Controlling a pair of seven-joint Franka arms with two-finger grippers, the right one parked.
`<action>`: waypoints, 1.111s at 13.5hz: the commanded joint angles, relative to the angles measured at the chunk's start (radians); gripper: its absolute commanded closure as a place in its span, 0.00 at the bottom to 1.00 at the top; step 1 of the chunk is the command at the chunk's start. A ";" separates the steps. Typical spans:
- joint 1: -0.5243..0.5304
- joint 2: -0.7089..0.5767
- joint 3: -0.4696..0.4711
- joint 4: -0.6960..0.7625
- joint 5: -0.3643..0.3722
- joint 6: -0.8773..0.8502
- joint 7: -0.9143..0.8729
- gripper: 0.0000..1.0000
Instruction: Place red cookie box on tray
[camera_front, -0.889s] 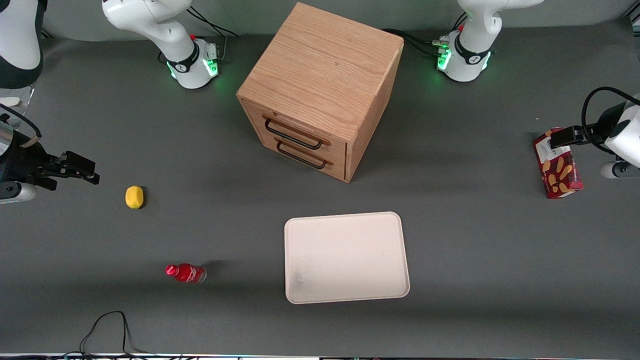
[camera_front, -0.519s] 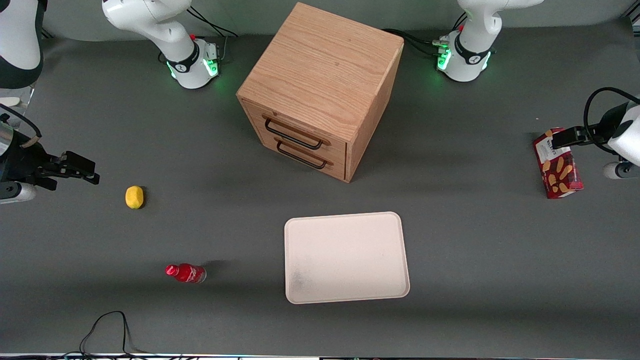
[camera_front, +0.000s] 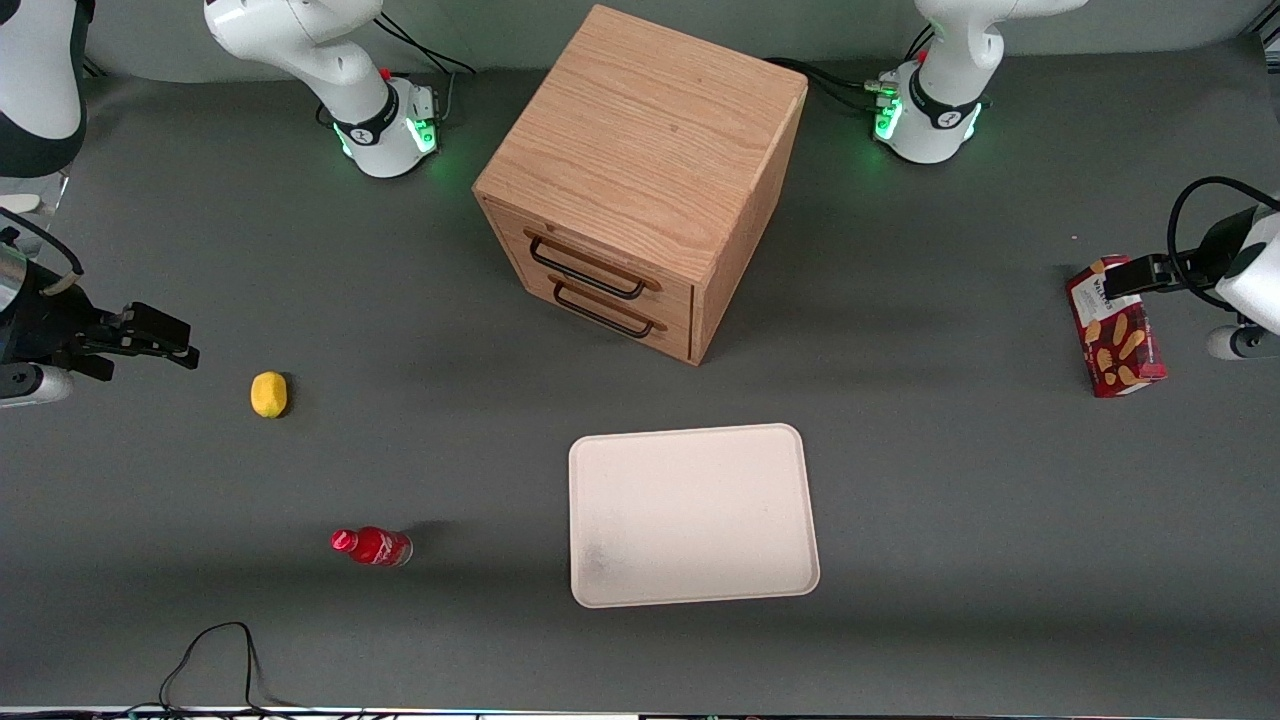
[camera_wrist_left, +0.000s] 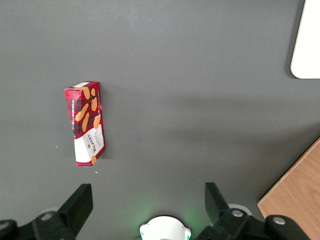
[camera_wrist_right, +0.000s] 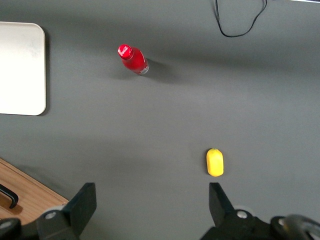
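Note:
The red cookie box (camera_front: 1115, 335) lies flat on the grey table toward the working arm's end, label face up; the left wrist view also shows the box (camera_wrist_left: 86, 122). My left gripper (camera_front: 1128, 272) hangs above the table over the box's end that is farther from the front camera. It is open (camera_wrist_left: 146, 200) and holds nothing; the box is outside the gap between the fingers. The cream-white tray (camera_front: 690, 515) sits near the middle of the table, nearer the front camera than the cabinet. One tray corner (camera_wrist_left: 306, 45) shows in the left wrist view.
A wooden two-drawer cabinet (camera_front: 640, 180) stands in the middle of the table, its corner (camera_wrist_left: 295, 197) visible from the wrist. Toward the parked arm's end lie a yellow lemon (camera_front: 268, 394) and a small red bottle (camera_front: 370, 546). A black cable (camera_front: 215, 650) loops at the near edge.
My left gripper has stayed still over the box's end. The box and tray have not moved.

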 joint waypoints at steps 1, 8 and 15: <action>0.016 0.009 0.012 0.009 -0.010 -0.002 0.050 0.00; 0.190 0.078 0.012 0.019 -0.012 0.049 0.309 0.00; 0.333 0.146 0.014 0.019 0.008 0.046 0.494 0.00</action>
